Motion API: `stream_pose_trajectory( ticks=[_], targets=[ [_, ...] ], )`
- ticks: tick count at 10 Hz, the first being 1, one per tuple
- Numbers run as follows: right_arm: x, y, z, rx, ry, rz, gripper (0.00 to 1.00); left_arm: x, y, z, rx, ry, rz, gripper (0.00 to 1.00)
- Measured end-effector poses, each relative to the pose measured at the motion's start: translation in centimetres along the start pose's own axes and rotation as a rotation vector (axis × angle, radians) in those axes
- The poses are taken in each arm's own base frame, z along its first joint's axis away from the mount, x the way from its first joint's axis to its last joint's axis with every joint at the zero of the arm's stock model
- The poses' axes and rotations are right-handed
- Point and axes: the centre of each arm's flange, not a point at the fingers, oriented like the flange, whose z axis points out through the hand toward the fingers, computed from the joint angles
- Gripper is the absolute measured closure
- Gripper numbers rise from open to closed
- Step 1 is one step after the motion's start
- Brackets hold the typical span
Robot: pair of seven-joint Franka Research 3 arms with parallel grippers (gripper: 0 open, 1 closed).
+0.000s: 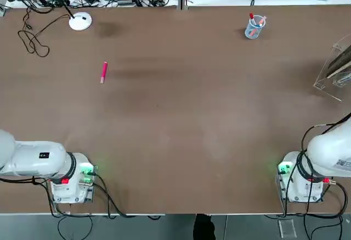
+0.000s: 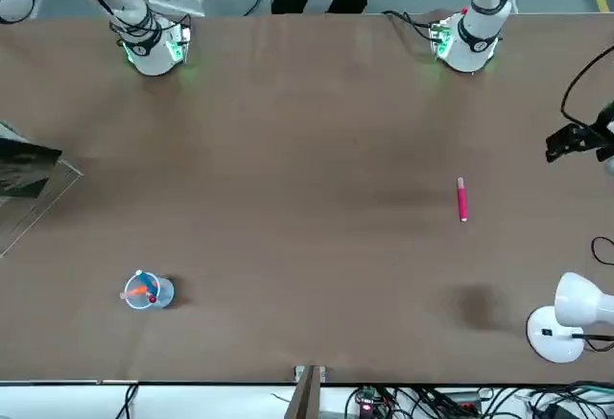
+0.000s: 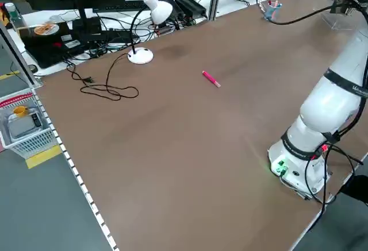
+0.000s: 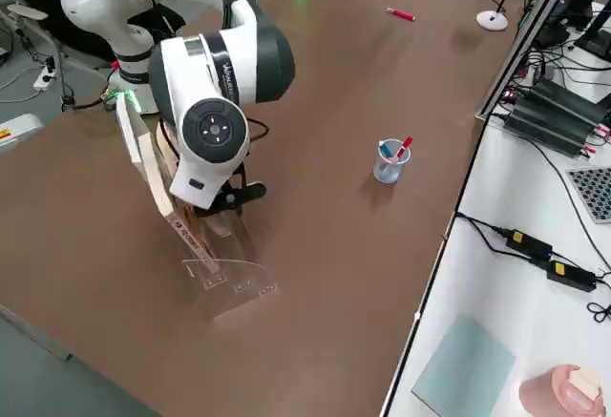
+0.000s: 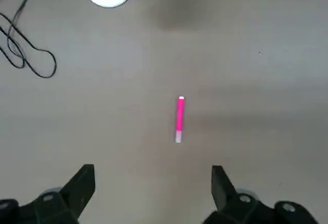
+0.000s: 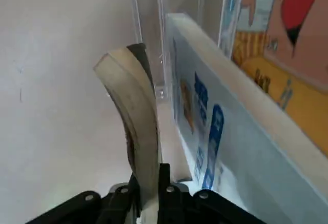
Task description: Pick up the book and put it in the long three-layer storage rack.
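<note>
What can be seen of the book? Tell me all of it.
The book is thin and bowed, showing pale page edges and a dark cover. The right gripper pinches its lower edge, fingers shut on it. It stands nearly upright at the clear acrylic rack, beside thicker books already there, at the table's right edge.

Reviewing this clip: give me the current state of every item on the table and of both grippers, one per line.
book: bent, held upright at the rack
storage rack: upright, other books inside
right gripper: shut on the book
left gripper: open, above the marker
pink marker: lying flat, capped
pen cup: upright, holding pens
desk lamp: standing
</note>
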Motion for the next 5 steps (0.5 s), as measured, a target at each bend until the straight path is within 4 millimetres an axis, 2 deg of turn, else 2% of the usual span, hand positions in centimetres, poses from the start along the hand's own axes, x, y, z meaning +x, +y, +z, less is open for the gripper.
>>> stream_pose_trajectory(
  ticks=[5],
  targets=[
    [0.6, 0.0, 0.3, -0.005, 0.007, -0.01, 0.85, 0.0, -1.9, -0.2, 0.001, 0.004, -0.004, 0.0]
  ],
)
